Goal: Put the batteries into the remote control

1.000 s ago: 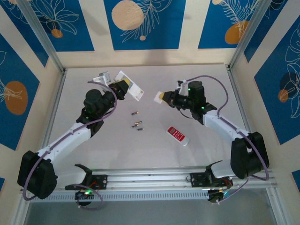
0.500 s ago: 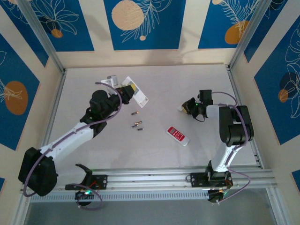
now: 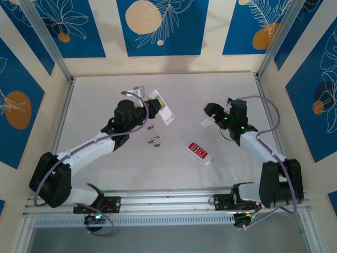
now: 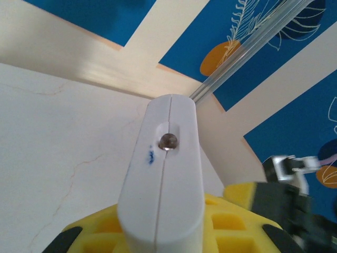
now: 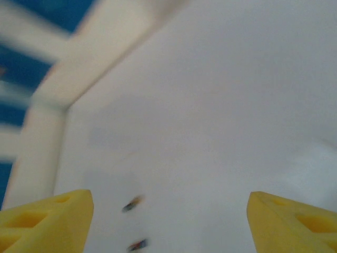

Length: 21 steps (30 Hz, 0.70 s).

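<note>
My left gripper [image 3: 151,108] is shut on a white remote control [image 3: 163,112], held above the table's back middle. In the left wrist view the remote's rounded end with its small LED [image 4: 168,141] sticks out from between the yellow fingers [image 4: 231,226]. Four batteries [image 3: 151,127] [image 3: 153,139] [image 3: 157,145] lie on the table just below it. They show blurred in the right wrist view [image 5: 132,203]. My right gripper [image 3: 209,112] [image 5: 168,211] is open and holds nothing. A small white flat piece [image 3: 206,123] lies on the table beside it.
A red and white remote [image 3: 200,152] lies at the centre right, nearer the front than the right gripper. The grey tabletop [image 3: 174,168] is bounded by metal rails and patterned blue walls.
My right gripper has opened and let go of the small white piece, which now lies on the table. The left arm has carried the white remote to the right.
</note>
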{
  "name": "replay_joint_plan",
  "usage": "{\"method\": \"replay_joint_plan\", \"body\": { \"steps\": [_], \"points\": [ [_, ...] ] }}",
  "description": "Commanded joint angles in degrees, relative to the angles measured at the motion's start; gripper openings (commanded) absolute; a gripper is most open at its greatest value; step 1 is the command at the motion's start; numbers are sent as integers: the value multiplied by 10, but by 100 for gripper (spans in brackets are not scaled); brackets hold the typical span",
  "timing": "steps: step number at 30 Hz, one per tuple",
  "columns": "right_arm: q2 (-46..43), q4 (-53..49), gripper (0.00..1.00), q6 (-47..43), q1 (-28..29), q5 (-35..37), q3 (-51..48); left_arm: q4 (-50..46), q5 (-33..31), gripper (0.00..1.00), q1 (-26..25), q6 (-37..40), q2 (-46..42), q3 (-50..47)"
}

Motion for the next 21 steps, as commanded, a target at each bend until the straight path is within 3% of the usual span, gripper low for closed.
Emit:
{"method": "replay_joint_plan", "body": {
  "steps": [1, 3, 6, 10, 14, 21],
  "points": [
    [-5, 9, 82, -282, 124, -45, 53, 19, -12, 0, -7, -3, -2, 25],
    [15, -12, 84, -356, 169, -37, 82, 0, -11, 0, -6, -1, -10, 29],
    [51, -31, 92, -398, 196, -23, 122, -23, -11, 0, -7, 2, -28, 31],
    [92, -60, 91, -462, 223, -32, 167, -44, -10, 0, -7, 8, -49, 30],
    [132, -78, 80, -484, 241, 0, 205, -61, -2, 0, -7, 7, -58, 34],
    [146, -48, 42, -500, 263, 54, 209, -57, 5, 0, -6, 10, -64, 26]
  ]
}}
